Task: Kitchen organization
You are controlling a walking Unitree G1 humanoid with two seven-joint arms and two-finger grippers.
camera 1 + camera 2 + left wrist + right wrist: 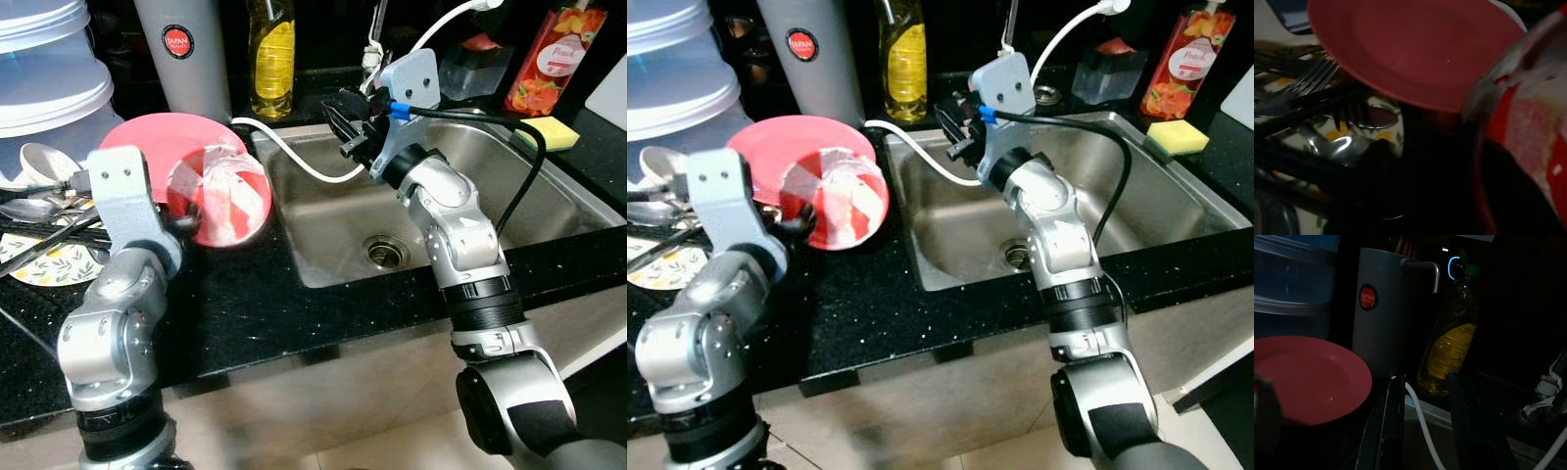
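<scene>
Trouble brews at the bench's sink-side edge: left gripper (184, 223) reaches for a red-and-white bowl (227, 196) tilted against the pink plate (157, 137), right gripper (345, 125), fingers parted, empty, hovering over the sink (549, 186)—any slip rolls it in.

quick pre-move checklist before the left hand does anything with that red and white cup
1. Left hand at the red and white cup: ok, fingers reach its left side.
2. Firm grip on the cup: not ok, the hand is not holding it yet.
3. Cup clear of neighbours: not ok, it lies on its side against the pink plate.
4. Cutlery near the left arm: not ok, forks lie close beside it.
5. Right hand out of the way: ok, open over the sink, beside the white hose.
</scene>
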